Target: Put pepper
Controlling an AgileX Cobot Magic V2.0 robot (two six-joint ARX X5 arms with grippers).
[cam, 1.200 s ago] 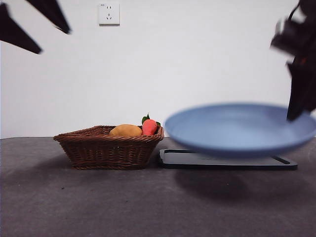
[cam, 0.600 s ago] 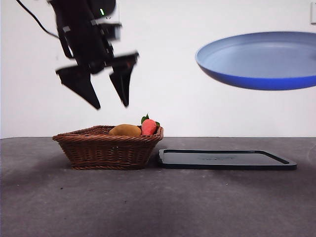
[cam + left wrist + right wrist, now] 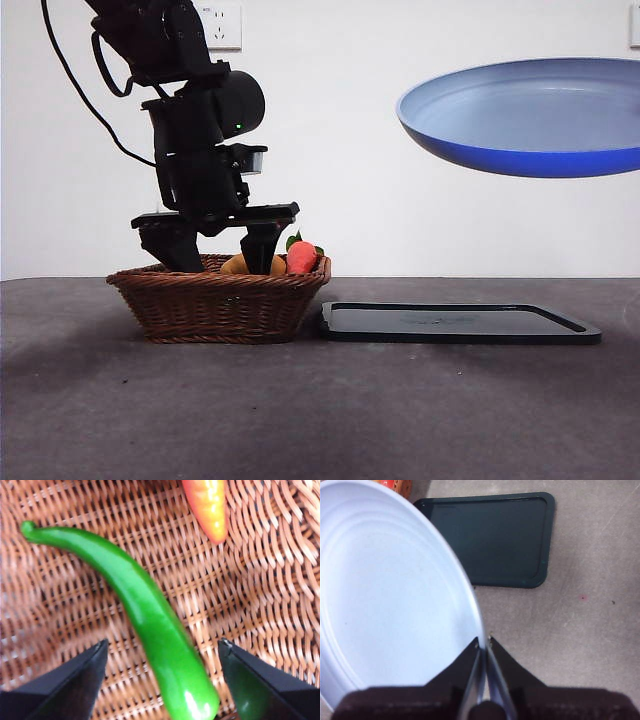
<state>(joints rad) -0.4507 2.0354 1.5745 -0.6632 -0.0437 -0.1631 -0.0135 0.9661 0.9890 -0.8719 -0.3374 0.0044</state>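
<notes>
The pepper (image 3: 150, 615), long, glossy and green, lies on the woven floor of the brown wicker basket (image 3: 215, 300). My left gripper (image 3: 162, 652) is open and low inside the basket, one jaw on each side of the pepper's thick end. In the front view the left gripper (image 3: 215, 255) dips below the basket rim, which hides the pepper. High above the table, my right gripper (image 3: 483, 645) is shut on the rim of the blue plate (image 3: 530, 115), which also shows in the right wrist view as a pale blue plate (image 3: 390, 595).
A red-orange item (image 3: 303, 257) with green leaves and a yellow-orange oval item (image 3: 236, 265) sit in the basket; the red-orange tip (image 3: 209, 505) shows beyond the pepper. A dark flat tray (image 3: 460, 323) lies on the grey table right of the basket, under the plate.
The left arm came down from above the basket until its open jaws entered it. The plate, lifted and swung up a second ago, has held still for the last half second.
</notes>
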